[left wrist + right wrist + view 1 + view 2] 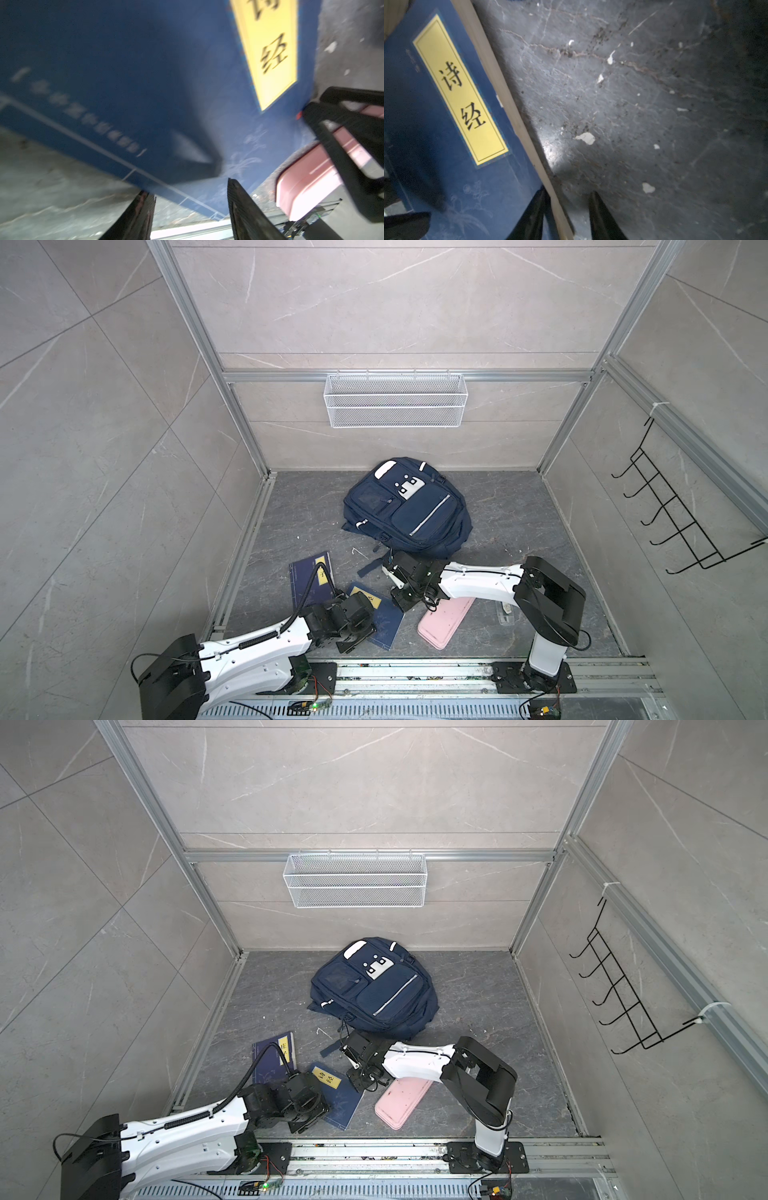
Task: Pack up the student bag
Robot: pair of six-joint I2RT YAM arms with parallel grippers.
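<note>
The student bag (409,508) (376,988), navy with white patches and a silver stripe, lies flat on the floor by the back wall. A navy book with a yellow label (384,624) (345,1104) (145,72) (436,135) lies nearer the front. My right gripper (398,605) (358,1085) (566,199) is open and straddles that book's pale page edge: one finger is over the cover, the other over the floor. My left gripper (357,628) (309,1106) (191,193) hangs open over the same book's front edge, holding nothing. Its wrist view is blurred.
Another navy book (309,578) (274,1058) lies left of the first. A pink oblong case (446,622) (401,1104) (307,180) lies under the right forearm. A white wire basket (395,400) hangs on the back wall, black hooks (665,510) on the right wall.
</note>
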